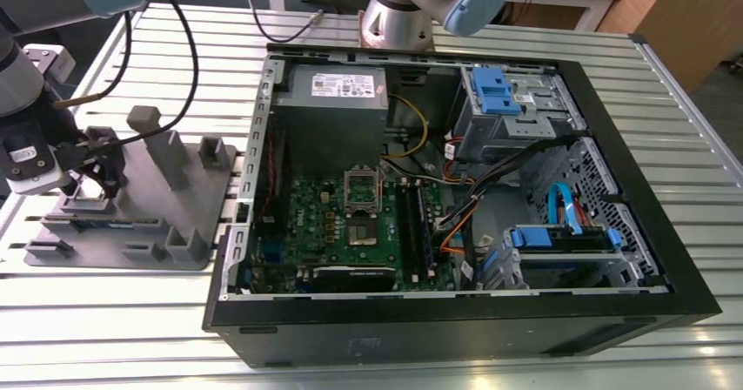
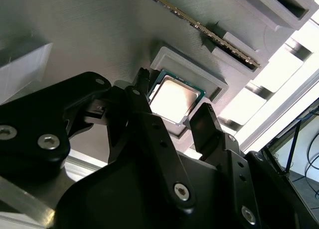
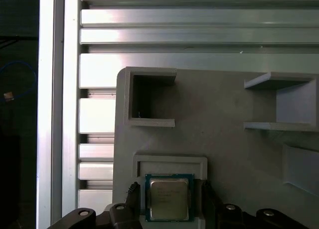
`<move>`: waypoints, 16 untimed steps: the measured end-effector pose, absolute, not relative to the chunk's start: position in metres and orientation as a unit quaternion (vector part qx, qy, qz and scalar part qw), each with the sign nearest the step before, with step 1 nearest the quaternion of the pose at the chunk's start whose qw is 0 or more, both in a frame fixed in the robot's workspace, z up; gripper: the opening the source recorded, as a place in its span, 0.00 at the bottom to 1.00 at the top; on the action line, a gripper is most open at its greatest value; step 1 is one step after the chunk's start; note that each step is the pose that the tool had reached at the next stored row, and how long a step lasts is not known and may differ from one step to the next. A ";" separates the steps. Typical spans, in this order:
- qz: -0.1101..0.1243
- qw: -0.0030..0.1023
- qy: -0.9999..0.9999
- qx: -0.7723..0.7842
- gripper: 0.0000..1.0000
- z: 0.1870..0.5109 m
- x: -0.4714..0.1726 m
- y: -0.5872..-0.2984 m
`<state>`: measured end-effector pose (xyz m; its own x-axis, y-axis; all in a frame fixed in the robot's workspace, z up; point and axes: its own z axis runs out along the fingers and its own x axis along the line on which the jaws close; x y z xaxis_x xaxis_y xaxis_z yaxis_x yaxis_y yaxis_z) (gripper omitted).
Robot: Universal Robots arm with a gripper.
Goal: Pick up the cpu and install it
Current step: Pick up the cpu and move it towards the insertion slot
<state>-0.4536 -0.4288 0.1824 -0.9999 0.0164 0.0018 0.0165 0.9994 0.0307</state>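
Note:
The cpu (image 3: 169, 198) is a small square chip with a pale metal top. It lies flat in a shallow framed pocket of the grey fixture (image 3: 224, 139). In the second wrist view the cpu (image 2: 174, 97) sits between my two black fingers. My gripper (image 3: 169, 186) is open and straddles the chip, one finger on each side with a small gap to each edge. In the exterior view my gripper (image 1: 87, 177) hangs low over the fixture (image 1: 174, 198) on the exterior view's left.
An open computer case (image 1: 465, 320) lies to the exterior view's right of the fixture, with the green motherboard (image 1: 337, 233) inside it. A memory stick (image 2: 199, 25) stands on edge in a fixture slot. Upright fixture posts (image 1: 145, 124) rise near my gripper. The slatted metal table (image 1: 117, 320) lies beneath.

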 end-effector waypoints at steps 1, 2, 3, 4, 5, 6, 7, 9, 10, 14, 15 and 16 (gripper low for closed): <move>-0.015 0.001 -1.000 -0.008 0.60 0.182 -0.454 -0.429; -0.015 0.001 -1.000 -0.008 0.58 0.182 -0.454 -0.429; -0.015 0.001 -1.000 -0.008 0.58 0.182 -0.454 -0.429; -0.015 0.001 -1.000 -0.008 0.52 0.182 -0.454 -0.429; -0.015 0.001 -1.000 -0.008 0.47 0.182 -0.454 -0.429; -0.015 0.001 -1.000 -0.008 0.47 0.182 -0.454 -0.429; -0.015 0.001 -1.000 -0.008 0.47 0.182 -0.454 -0.429; -0.015 0.001 -1.000 -0.008 0.47 0.182 -0.454 -0.429; -0.015 0.001 -1.000 -0.008 0.47 0.182 -0.454 -0.429; -0.015 0.001 -1.000 -0.008 0.47 0.182 -0.454 -0.429; -0.015 0.001 -1.000 -0.008 0.47 0.183 -0.454 -0.429; -0.015 0.001 -1.000 -0.008 0.47 0.183 -0.454 -0.429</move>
<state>-0.4538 -0.4288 0.1831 -0.9999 0.0163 0.0018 0.0164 0.9994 0.0308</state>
